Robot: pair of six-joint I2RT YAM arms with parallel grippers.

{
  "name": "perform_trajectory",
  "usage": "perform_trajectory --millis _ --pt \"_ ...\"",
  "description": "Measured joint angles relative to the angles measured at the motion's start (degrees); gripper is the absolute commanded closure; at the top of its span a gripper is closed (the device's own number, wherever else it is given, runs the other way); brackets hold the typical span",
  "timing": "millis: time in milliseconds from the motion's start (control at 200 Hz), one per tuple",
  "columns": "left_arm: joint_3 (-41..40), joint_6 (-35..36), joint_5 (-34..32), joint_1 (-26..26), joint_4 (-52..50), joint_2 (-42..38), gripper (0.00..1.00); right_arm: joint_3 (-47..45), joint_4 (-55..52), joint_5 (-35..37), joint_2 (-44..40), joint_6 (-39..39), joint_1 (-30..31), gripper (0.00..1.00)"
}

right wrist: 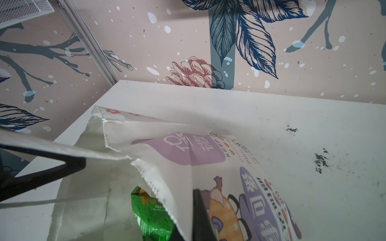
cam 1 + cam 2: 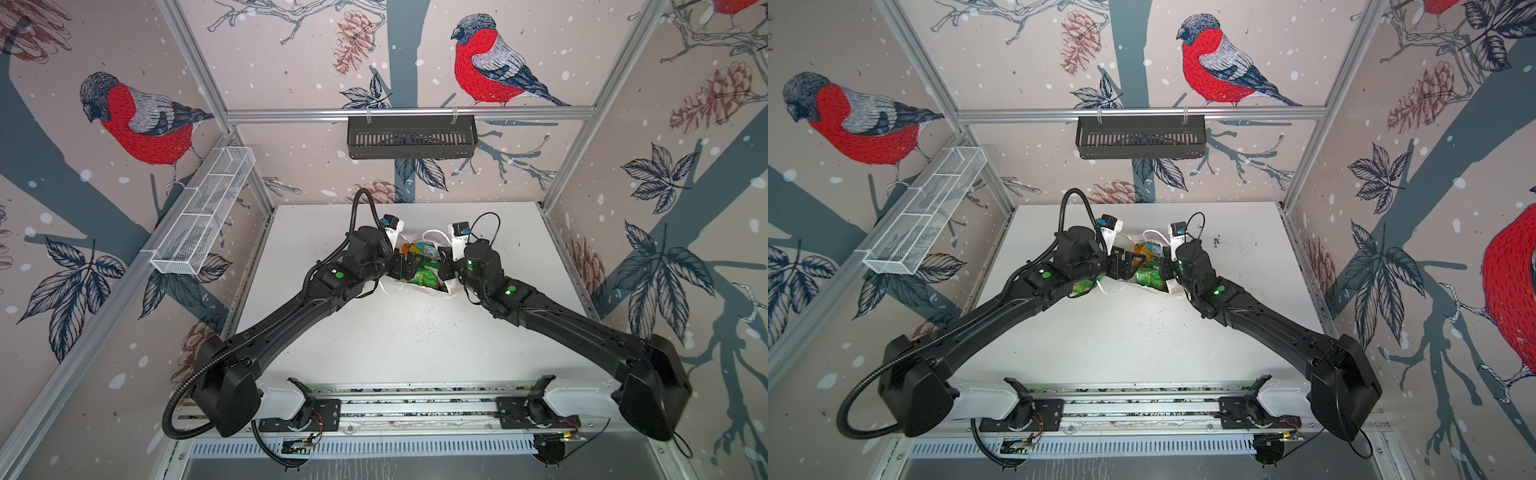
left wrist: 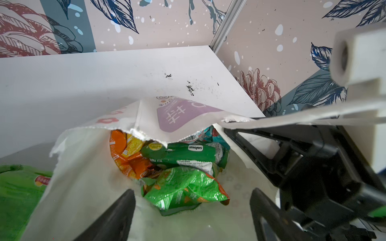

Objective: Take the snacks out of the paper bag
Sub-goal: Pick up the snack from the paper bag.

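Bird wallpaper covers the walls around a white table [image 2: 415,345]. The paper bag [image 3: 181,116] sits on the far middle of the table, between the two arms, with its mouth wide open.

The job looks like it has only just begun. One green packet [image 3: 18,192] lies on the table just beside the bag, under the left arm. All the other snacks I can see are inside the bag. A crinkly green packet [image 3: 183,187] is nearest the mouth. An orange packet [image 3: 121,158], a dark green packet [image 3: 188,155] and a bit of a teal packet [image 3: 217,133] are packed in behind it. So most of the snacks are yet to come out.

Both arms reach forward from the near rail and bend in toward each other, meeting at the bag with their wrists tipped down. The left gripper [image 3: 191,195] is inside the bag's mouth with its jaws spread wide, one on each side of the crinkly green packet. It holds nothing. I think it is getting ready to close on that packet. The right gripper [image 3: 227,130] is pinched tight on the torn top edge of the bag and holds that side up, which keeps the mouth open.
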Motion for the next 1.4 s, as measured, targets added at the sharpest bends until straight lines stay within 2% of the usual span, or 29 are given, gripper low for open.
perform_trajectory --millis 305,635,946,1141,1241,1401 --pt "-2.25 0.15 1.14 0.0 6.36 3.28 0.12 -0.5 0.02 -1.29 -0.92 0.24 0.0 1.0" --pt "-4.39 -0.11 -1.92 0.02 14.86 5.53 0.1 -0.52 -0.17 -2.64 -1.51 1.31 0.0 1.0" --pt "-3.45 -3.06 -1.97 0.0 16.52 8.37 0.1 -0.52 -0.17 -2.71 -1.51 1.49 -0.04 1.0" --pt "-2.93 -4.48 -2.69 0.0 16.41 10.75 0.08 -0.5 -0.15 -3.23 -1.46 1.49 -0.09 1.0" --pt "-2.25 -5.73 -3.32 0.0 16.5 12.15 0.03 -0.46 -0.17 -3.58 -1.4 1.49 -0.09 1.0" --pt "-1.95 -9.01 -3.45 0.0 16.98 13.7 0.04 -0.24 -0.37 -3.96 -1.38 1.49 -0.09 1.0"
